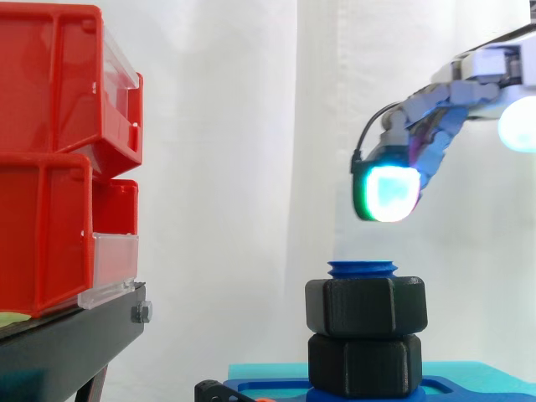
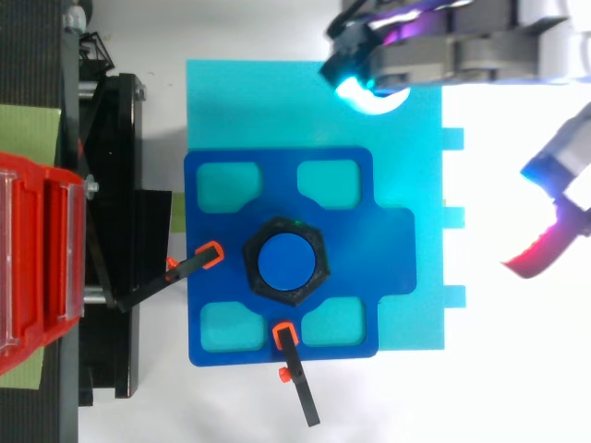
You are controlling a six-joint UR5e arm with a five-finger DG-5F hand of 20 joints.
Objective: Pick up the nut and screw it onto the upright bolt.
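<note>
Robot hand [image 1: 444, 109] hovers above and to one side of the blue plastic bolt [image 1: 362, 269], fingers loosely apart, holding and touching nothing. One bolt stands upright, long axis vertical, at the middle of the blue fixture plate [image 2: 388, 240]. One black hexagonal plastic nut [image 1: 366, 306] sits around it just under its tip, above a second black hexagonal piece [image 1: 365, 364]. Two black orange-tipped clamps [image 2: 185, 272] reach in over the plate's edges.

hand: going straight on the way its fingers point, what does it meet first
Likely nothing close by, not the cyan plate or the upper nut: it points almost level, well above both, and from above the hand is off to one side of the bolt. Depth unclear.
</note>
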